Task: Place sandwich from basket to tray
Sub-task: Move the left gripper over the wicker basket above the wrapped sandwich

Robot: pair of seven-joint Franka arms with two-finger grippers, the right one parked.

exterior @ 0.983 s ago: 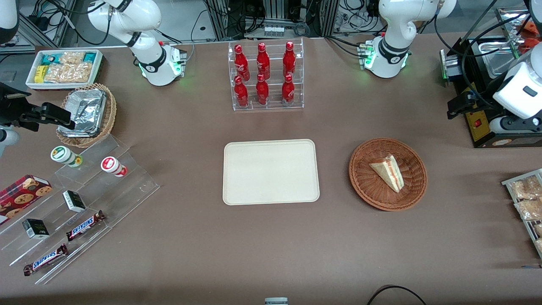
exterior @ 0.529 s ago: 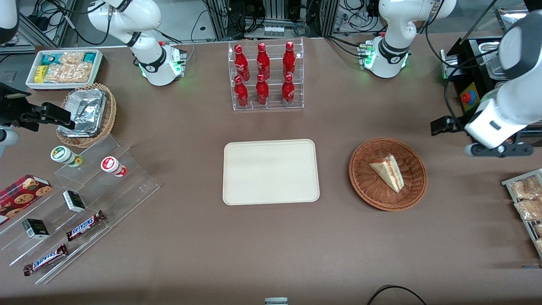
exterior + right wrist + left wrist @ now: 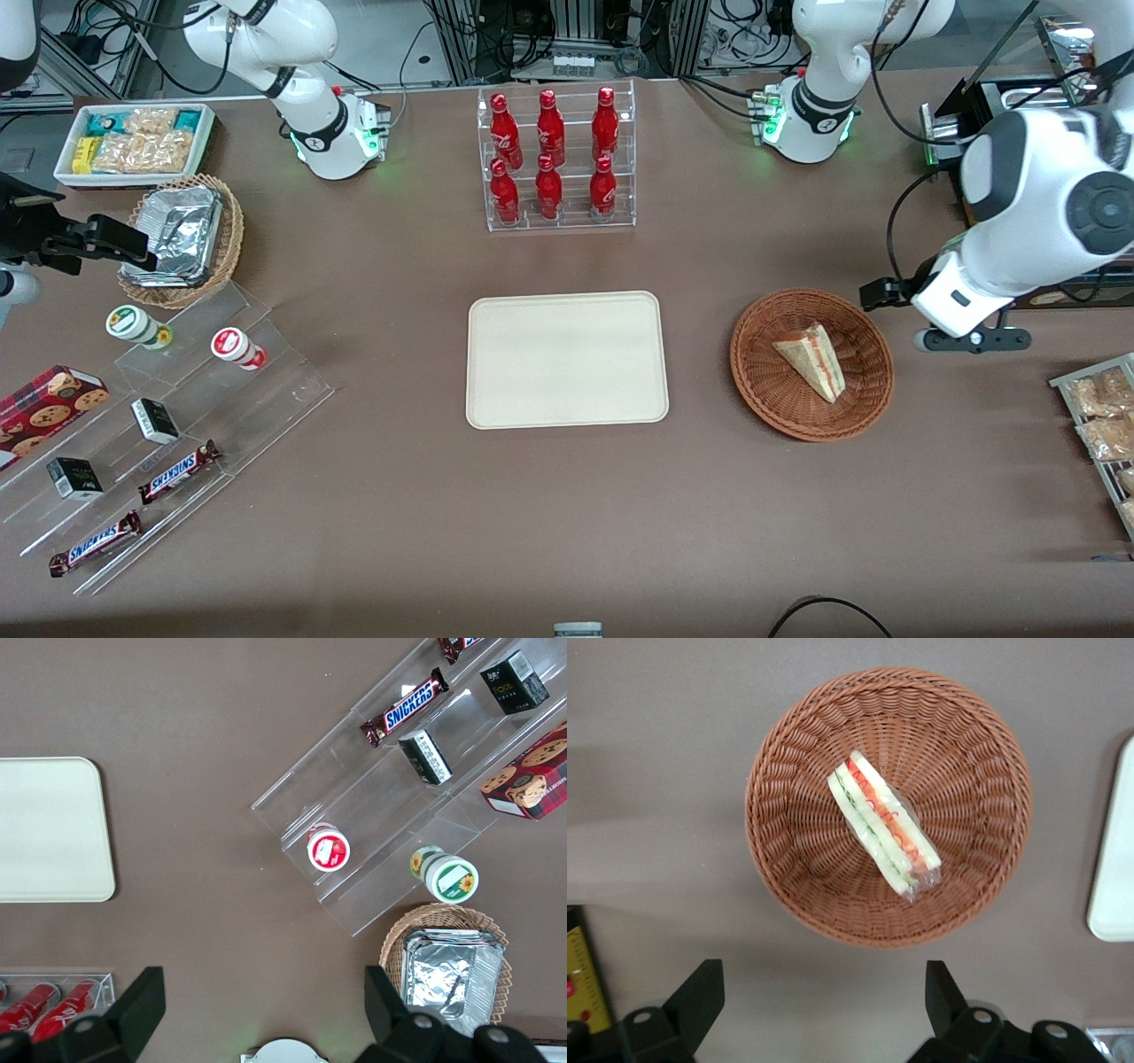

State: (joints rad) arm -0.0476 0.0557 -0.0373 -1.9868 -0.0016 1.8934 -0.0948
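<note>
The sandwich [image 3: 813, 359] [image 3: 883, 835], a pale wedge with red, white and green layers along its cut edge, lies in the round reddish-brown wicker basket [image 3: 769, 400] [image 3: 780, 877]. The cream tray [image 3: 567, 359] [image 3: 1114, 859] sits bare beside the basket, toward the parked arm's end. My left gripper [image 3: 959, 308] [image 3: 819, 1001] hovers above the table just outside the basket's rim, toward the working arm's end. It is open wide, with only bare table showing between its dark fingers [image 3: 698, 992].
A clear rack of red bottles [image 3: 556, 159] stands farther from the front camera than the tray. A black machine [image 3: 997, 266] and a rack of snack packets [image 3: 1099, 416] flank the working arm. A stepped acrylic shelf [image 3: 177, 416] and a foil-lined basket [image 3: 182, 235] sit at the parked arm's end.
The left arm has swung in from the working arm's end of the table toward the basket, bringing the gripper close beside its rim. Sandwich, basket and tray have not moved.
</note>
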